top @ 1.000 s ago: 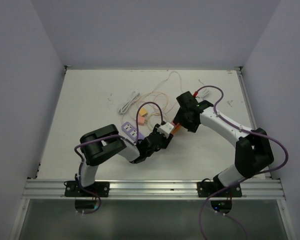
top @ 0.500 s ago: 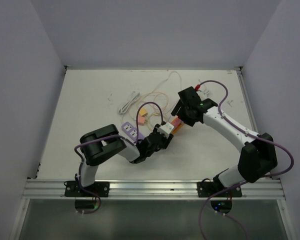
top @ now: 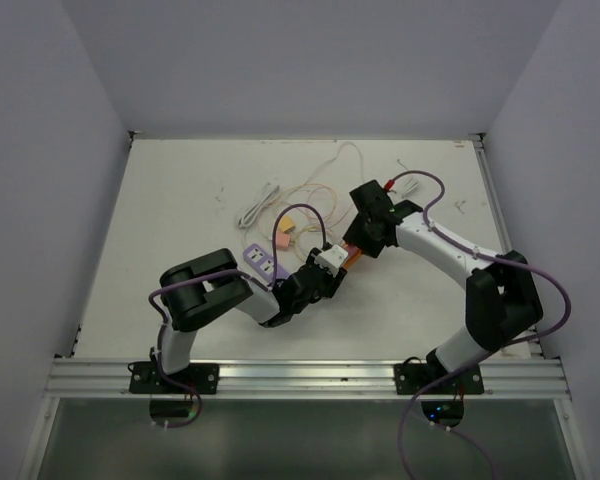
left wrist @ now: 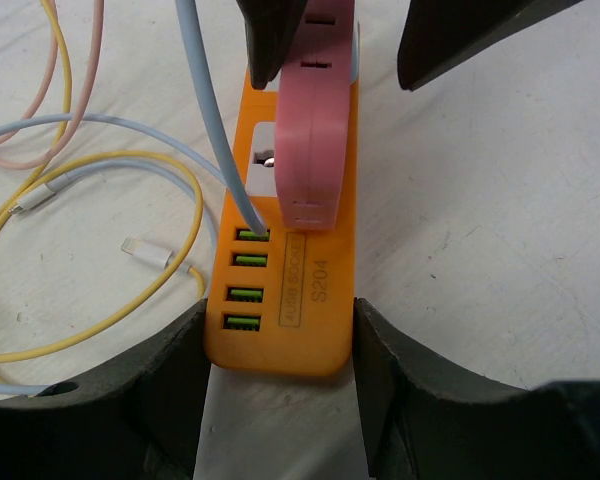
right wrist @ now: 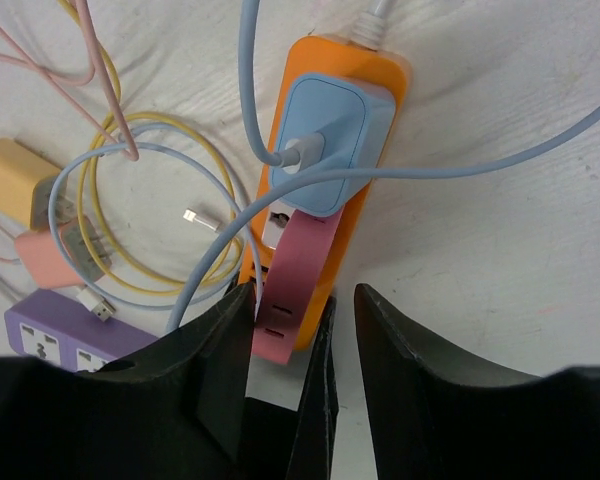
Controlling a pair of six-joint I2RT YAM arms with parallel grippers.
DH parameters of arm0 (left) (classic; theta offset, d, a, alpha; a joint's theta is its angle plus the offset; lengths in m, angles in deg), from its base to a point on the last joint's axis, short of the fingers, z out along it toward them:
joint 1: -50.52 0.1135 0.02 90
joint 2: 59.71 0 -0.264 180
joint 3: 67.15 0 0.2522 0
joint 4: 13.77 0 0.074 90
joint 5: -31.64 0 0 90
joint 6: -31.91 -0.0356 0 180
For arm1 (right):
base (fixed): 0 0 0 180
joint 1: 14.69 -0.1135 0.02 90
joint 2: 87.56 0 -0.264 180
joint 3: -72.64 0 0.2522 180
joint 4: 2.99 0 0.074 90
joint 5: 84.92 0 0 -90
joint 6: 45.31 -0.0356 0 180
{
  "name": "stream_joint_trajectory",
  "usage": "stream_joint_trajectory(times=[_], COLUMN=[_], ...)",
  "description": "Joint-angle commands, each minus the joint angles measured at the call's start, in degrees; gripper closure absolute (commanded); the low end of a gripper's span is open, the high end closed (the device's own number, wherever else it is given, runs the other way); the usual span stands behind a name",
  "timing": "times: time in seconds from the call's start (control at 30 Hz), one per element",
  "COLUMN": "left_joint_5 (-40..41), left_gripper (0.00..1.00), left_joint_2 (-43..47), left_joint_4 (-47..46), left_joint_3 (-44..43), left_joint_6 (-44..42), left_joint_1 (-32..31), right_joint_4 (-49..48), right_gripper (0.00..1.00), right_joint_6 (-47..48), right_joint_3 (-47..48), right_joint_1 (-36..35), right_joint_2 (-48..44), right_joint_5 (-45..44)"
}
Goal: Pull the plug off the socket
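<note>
Left end effector [left wrist: 278,330] pinches the USB end of the orange plastic power strip [left wrist: 325,300] on the white tabletop [right wrist: 500,230]. Your right end effector [right wrist: 302,300] straddles the flat pink plug [right wrist: 295,255] seated in it, jaws spread. Close them, then pull straight off.

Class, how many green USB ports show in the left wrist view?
4 USB ports, in one column at the near end of the orange power strip, beside its printed label; the light blue cable ends at the top one. None seems hidden.
</note>
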State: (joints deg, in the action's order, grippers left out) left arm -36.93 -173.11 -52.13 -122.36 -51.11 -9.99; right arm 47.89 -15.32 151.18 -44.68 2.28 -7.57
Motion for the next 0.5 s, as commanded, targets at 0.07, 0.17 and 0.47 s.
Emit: stream_joint_trajectory(times=[0.07,0.17,0.47], left_joint_5=[-0.6,-0.8,-2.7], left_gripper=[0.90,0.92,1.00], left_joint_2=[-0.5,-0.7,-2.0], left_joint_4=[-3.2,-3.0,-1.6], left_joint_3=[-1.0,-1.1,-2.0], left_joint_6=[1.1,1.1,1.5], left_joint_1=[-0.2,-0.2,-0.3], right_joint_4=[-2.2,-2.1,0.0], right_gripper=[0.60,0.67,0.99], right_joint_6=[-1.3,-1.1,-0.6], right_joint_3=[0.1,0.7,3.6], right_joint_1=[-0.4,-0.4,-0.4], right_joint_2=[1.7,2.6,3.6], right_joint_5=[1.0,1.1,2.0])
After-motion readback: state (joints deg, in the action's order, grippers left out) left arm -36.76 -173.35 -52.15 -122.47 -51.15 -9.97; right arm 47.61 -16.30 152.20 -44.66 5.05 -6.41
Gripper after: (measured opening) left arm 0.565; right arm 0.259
